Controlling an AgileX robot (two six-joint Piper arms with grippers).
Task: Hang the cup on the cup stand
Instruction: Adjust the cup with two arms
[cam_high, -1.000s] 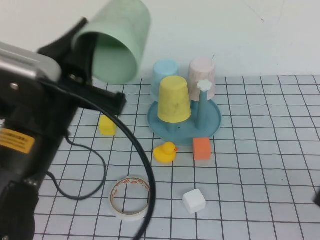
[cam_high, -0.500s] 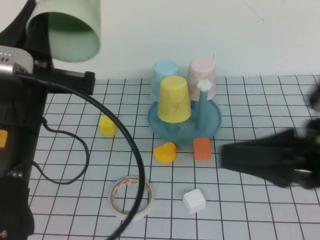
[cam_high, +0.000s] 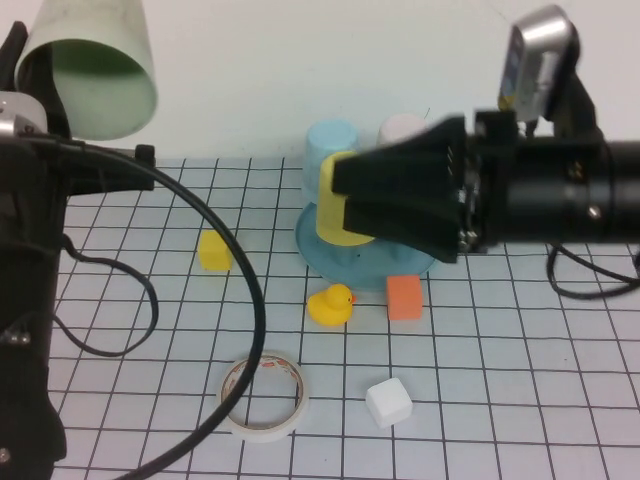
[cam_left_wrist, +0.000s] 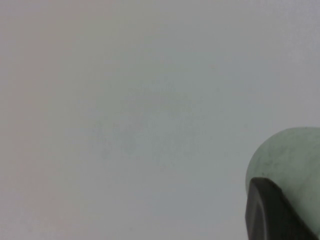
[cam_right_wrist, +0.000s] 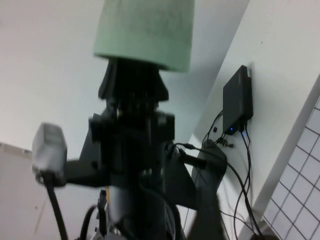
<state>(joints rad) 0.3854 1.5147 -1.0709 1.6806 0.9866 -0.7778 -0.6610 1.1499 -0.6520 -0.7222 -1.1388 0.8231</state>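
The pale sage-green cup is held high at the far left, mouth tilted down toward the camera. My left gripper is shut on it near the rim. In the left wrist view one dark finger presses on the cup. The cup also shows in the right wrist view, above the left arm. The teal cup stand stands at mid-table, partly hidden behind my raised right gripper, which points left. A yellow cup, a light blue cup and a pink cup sit on its pegs.
On the gridded mat lie a yellow block, a yellow rubber duck, an orange block, a white cube and a tape roll. A black cable loops from the left arm over the mat.
My left gripper has carried the green cup further left. My right arm has swung in from the right and now covers part of the stand.
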